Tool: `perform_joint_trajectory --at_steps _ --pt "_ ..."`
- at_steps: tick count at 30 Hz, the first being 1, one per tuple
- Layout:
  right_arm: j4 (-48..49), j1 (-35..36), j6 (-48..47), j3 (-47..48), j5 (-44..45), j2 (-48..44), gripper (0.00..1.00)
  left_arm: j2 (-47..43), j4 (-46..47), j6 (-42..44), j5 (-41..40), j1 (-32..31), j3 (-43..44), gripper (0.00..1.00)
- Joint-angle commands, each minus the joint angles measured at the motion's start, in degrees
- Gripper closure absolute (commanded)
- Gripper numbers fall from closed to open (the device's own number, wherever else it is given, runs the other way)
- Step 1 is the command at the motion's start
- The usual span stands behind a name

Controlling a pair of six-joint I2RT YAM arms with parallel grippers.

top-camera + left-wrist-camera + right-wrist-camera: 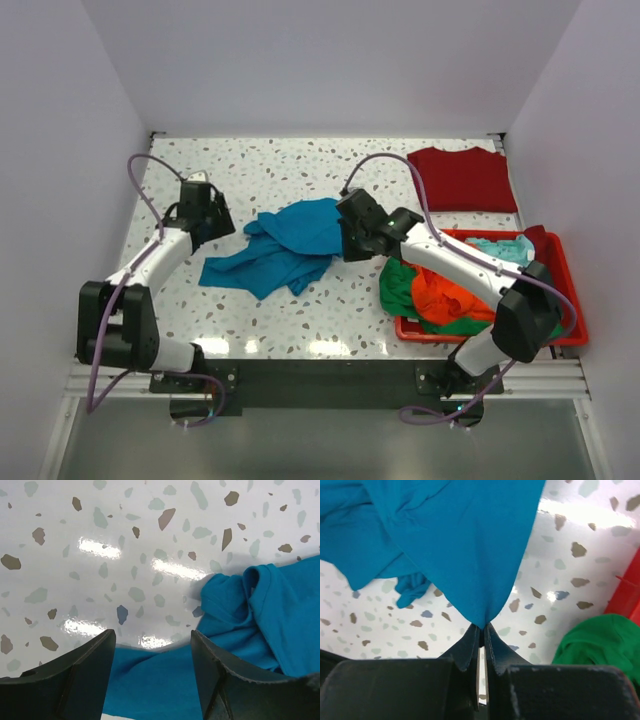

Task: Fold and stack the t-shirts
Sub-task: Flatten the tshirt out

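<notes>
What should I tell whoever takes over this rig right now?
Right end effector: shut on an edge of the crumpled teal-blue cloth t-shirt mid-table.
Left end effector: open, over that shirt's left edge, holding nothing.
Done: dark red cloth t-shirt lies folded at the far right.
To do: fold the teal one; orange t-shirt, green t-shirt and pale aqua t-shirt wait in the red plastic bin.

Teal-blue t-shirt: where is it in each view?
Top external: teal-blue t-shirt crumpled mid-picture.
Left wrist: lower right, beyond the open left hand.
Right wrist: upper left to centre, one corner pinched in the shut right hand.
Shared landmark: the speckled tabletop.
</notes>
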Motion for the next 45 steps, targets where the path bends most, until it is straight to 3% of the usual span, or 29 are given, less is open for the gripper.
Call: perform_joint_trajectory --at_steps 1,7,13,23,45 --pt "-1.41 -1.13 1.88 -3.22 2.08 -1.01 0.97 -5.48 2.09 1.84 1.44 -1.09 -1.04 0.34" --pt "1.4 -1.48 2.85 -4.82 -0.99 1.7 0.97 -18.13 -3.62 -1.41 -5.07 -11.8 -8.23 0.35" --pt "1.67 -1.4 1.71 -2.36 -2.93 4.96 0.98 -22.1 -6.17 -6.68 -2.6 -13.93 -16.06 0.37" --pt "2.02 -1.48 1.88 -2.09 -3.9 4.52 0.98 -12.27 -2.66 -4.05 -1.73 -13.84 -15.81 0.39" --pt "1.67 -1.92 2.05 -2.53 -4.42 5.31 0.97 -6.9 2.53 -1.24 -2.69 -13.75 -14.14 0.57"
